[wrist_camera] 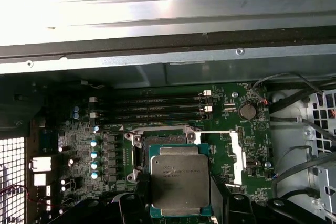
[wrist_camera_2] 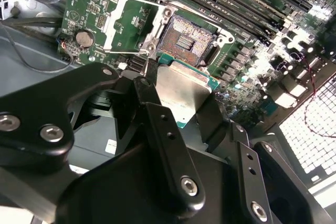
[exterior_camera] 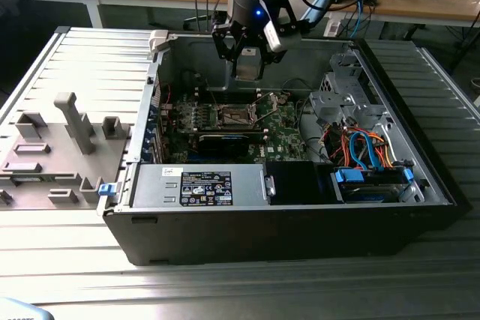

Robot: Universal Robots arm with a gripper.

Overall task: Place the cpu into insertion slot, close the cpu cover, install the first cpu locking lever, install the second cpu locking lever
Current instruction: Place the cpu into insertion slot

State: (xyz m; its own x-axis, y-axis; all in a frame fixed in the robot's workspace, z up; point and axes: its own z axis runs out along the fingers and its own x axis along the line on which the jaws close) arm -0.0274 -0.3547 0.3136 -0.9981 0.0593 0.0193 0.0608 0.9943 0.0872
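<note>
The gripper (wrist_camera_2: 178, 102) pinches the cpu (wrist_camera_2: 184, 88) by two opposite edges near the open slot (wrist_camera_2: 189, 40); it looks light, thin and stiff, best held just so, off its faces.

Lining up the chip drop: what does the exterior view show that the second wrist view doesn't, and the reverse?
Exterior view: the whole computer case, its power supply, the drive cables, a grey fixture at the exterior view's left. Second wrist view: the cpu held in the claw, close to the open insertion slot, with the cpu cover swung back. Both: the green motherboard, the claw, the insertion slot.
</note>
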